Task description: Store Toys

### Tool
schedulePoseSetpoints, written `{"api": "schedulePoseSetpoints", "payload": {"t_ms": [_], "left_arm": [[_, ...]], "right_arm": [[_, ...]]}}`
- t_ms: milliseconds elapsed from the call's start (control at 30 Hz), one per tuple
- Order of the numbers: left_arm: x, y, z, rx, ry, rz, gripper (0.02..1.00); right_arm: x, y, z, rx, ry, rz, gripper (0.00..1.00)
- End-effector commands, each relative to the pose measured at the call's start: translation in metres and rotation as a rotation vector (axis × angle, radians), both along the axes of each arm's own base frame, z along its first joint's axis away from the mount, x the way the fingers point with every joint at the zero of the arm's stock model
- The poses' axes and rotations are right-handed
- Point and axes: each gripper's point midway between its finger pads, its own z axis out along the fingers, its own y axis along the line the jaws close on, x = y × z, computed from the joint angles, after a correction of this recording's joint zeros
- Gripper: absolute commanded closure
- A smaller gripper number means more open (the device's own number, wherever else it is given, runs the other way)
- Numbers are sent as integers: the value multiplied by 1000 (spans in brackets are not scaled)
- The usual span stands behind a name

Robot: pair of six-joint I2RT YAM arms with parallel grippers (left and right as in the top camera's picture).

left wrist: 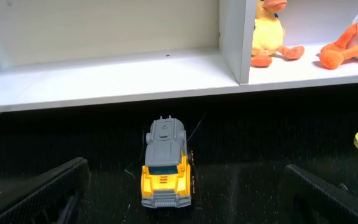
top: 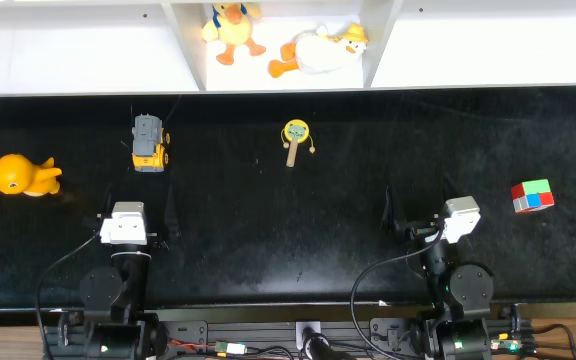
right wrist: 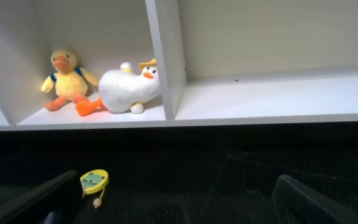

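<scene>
Behind the black table (top: 268, 235), a white shelf (top: 78, 60) with upright dividers.

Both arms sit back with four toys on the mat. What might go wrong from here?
The wheeled toy truck may roll away as the open left gripper closes on it. The middle compartment already holds a yellow plush duck and a white plush duck; adding more could knock them out.

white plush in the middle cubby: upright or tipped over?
Tipped. The white plush lies on its side in the cubby, orange feet sticking out sideways toward the yellow duck, which sits upright.
</scene>
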Motion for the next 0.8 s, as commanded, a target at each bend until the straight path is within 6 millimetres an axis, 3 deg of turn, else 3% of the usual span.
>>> {"api": "schedulePoseSetpoints", "payload": {"t_ms": [33,600,733,800], "left_arm": [[0,0,1,18,-7,-4,20],[-1,1,2,18,-10,3,20],[-3,-1,33,-34,-53,-7,20],[-5,7,64,-61,-52,44,20]], "right_arm": [[0,3,-4,4,3,13,5],[0,3,-4,4,3,12,5],[0,3,-4,4,3,13,5],[0,3,-4,4,3,13,5]]}}
